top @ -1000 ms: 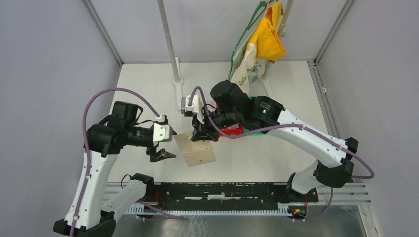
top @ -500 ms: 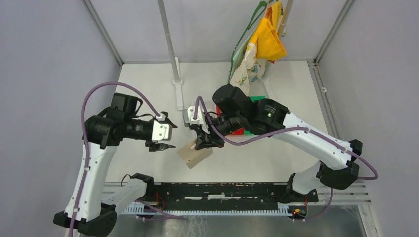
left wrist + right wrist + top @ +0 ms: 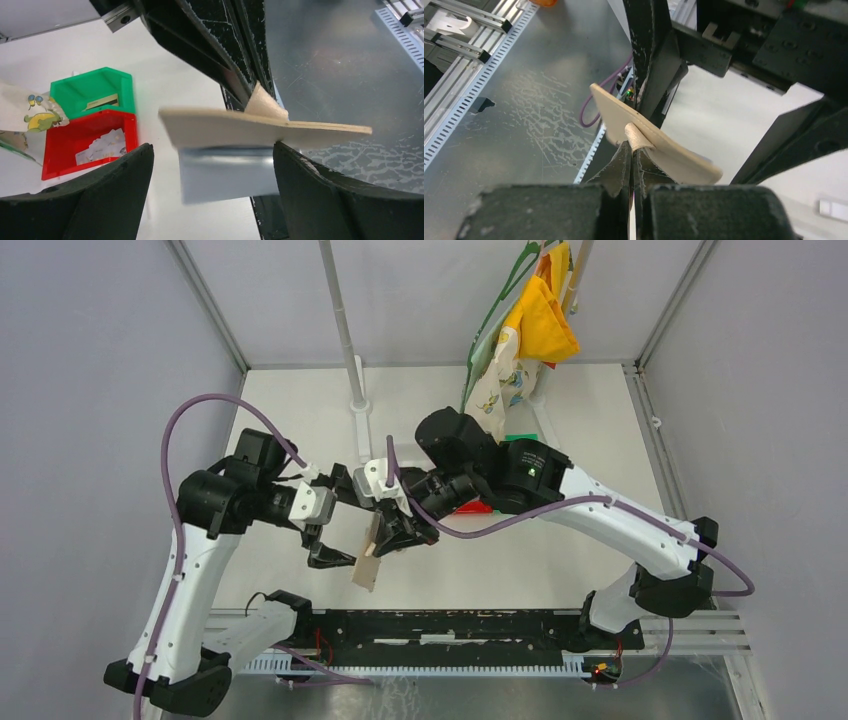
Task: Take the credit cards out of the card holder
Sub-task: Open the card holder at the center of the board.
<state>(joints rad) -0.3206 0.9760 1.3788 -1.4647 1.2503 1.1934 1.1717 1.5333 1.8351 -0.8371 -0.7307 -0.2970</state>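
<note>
Right gripper (image 3: 631,150): jaws pressed together, pinching the small strap tab (image 3: 637,136) of the card holder (image 3: 367,562).

Holder is lifted off the table (image 3: 300,410), turned nearly edge-on. It sits on the left-arm side of the red bin (image 3: 60,172), nearer the arm bases than the bin. Its pale blue-grey panel (image 3: 227,175) hangs under the tan cover.

Left gripper (image 3: 342,522): spread wide, fingertips just short of the holder.

Red bin holds pale flat pieces (image 3: 102,145), too small to identify. Green bin (image 3: 115,82) touches the red bin's far side.
</note>
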